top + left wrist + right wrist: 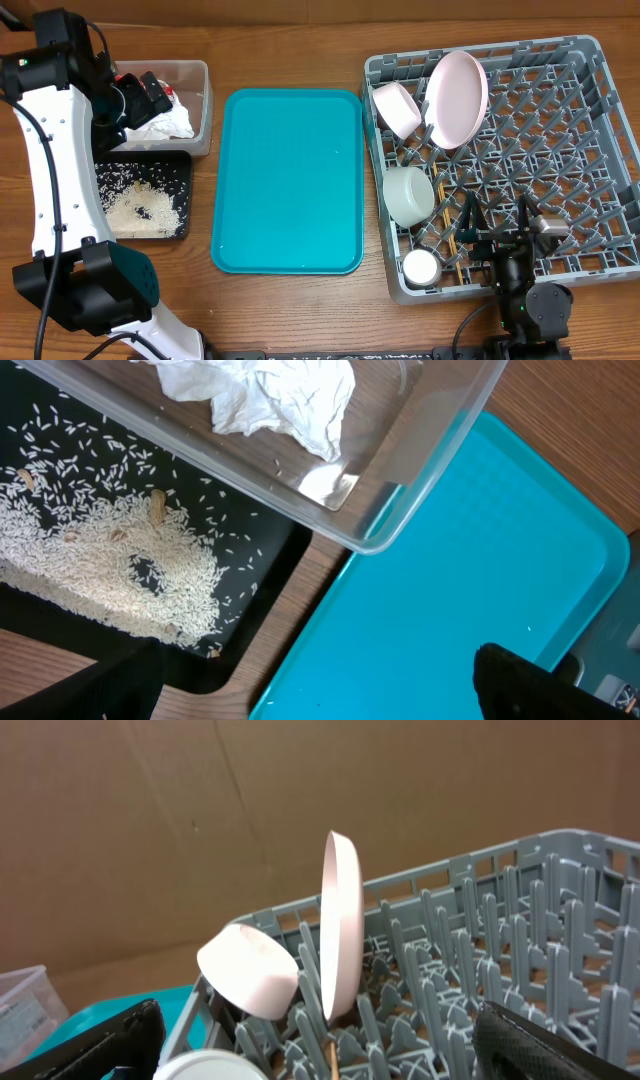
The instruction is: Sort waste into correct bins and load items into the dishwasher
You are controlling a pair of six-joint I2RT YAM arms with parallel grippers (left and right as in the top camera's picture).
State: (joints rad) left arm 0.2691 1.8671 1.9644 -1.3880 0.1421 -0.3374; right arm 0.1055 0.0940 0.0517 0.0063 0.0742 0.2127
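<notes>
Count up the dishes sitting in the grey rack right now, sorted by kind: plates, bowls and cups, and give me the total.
Plates: 1, the pink plate standing on edge
Bowls: 2, the pink bowl and the pale bowl
Cups: 1, the small white cup
Total: 4

text: none legible | labels: none | brands: none | numbers: none

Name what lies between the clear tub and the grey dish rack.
The flat teal tray, seen in the overhead view.
</notes>
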